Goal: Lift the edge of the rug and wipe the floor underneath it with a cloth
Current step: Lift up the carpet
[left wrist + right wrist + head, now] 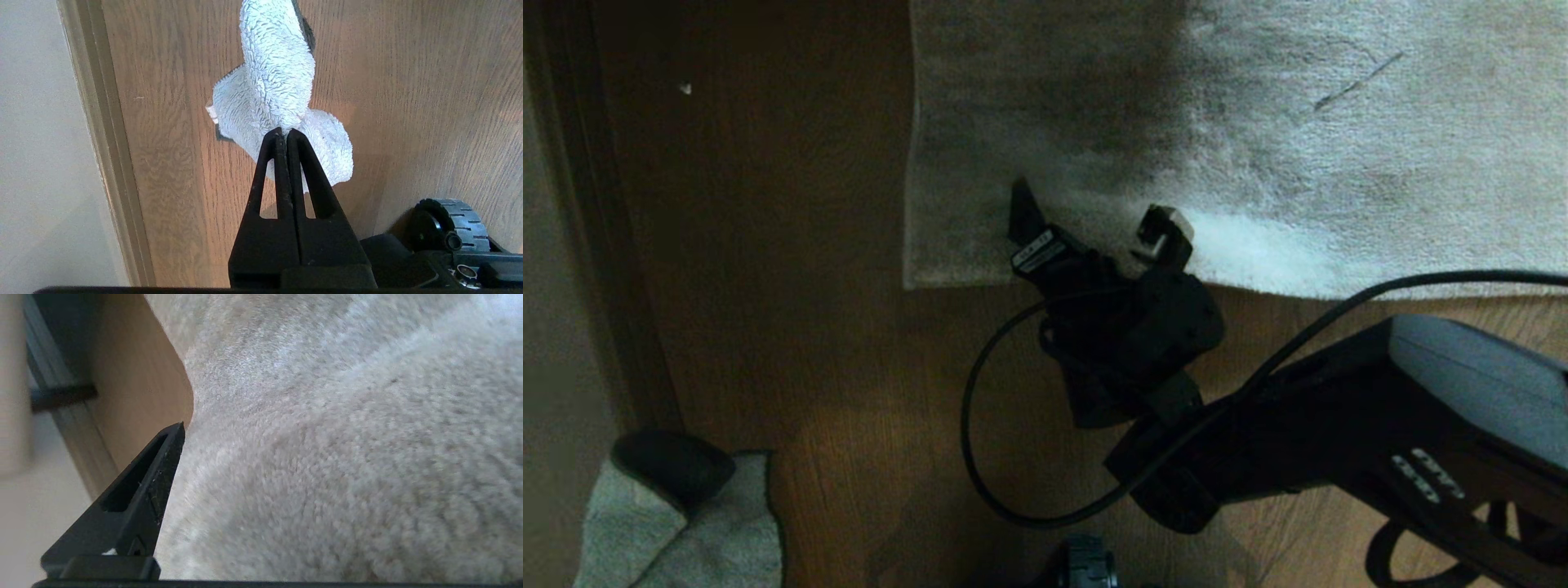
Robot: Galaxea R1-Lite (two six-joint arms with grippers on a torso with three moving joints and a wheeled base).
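The plush grey-beige rug edge [1094,282] is bulging up off the floor [792,245]. The right hand [1094,216] is at it with one finger underneath, fingers apart. The left hand [284,134] is clamping the cloth [278,90].

Rug [1339,147] was short plush pile, floor [408,102] smooth wood-grain with slight sheen, cloth [278,81] fluffy terry, fingers [310,175] matt black plastic
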